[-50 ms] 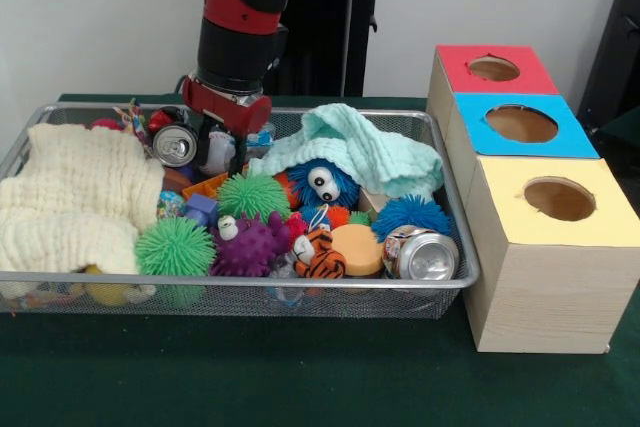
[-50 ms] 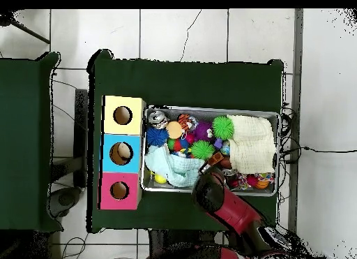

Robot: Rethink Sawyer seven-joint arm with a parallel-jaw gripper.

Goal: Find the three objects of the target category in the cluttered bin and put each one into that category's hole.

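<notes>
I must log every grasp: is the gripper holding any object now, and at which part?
It cannot be told. The gripper is down in the wire bin beside a drink can, but the clutter hides whether it has closed on anything.

text check | no readable words, labels, brands or numbers anywhere | cans [image 1: 421, 254] show bare metal tops, one also its printed side | sorting box [image 1: 540, 202] faces plain, unmarked

I count two cans [image 1: 421, 254], two green spiky balls [image 1: 176, 245], two cloths [image 1: 72, 198], three holes [image 1: 559, 199], one bin [image 1: 240, 294].
</notes>
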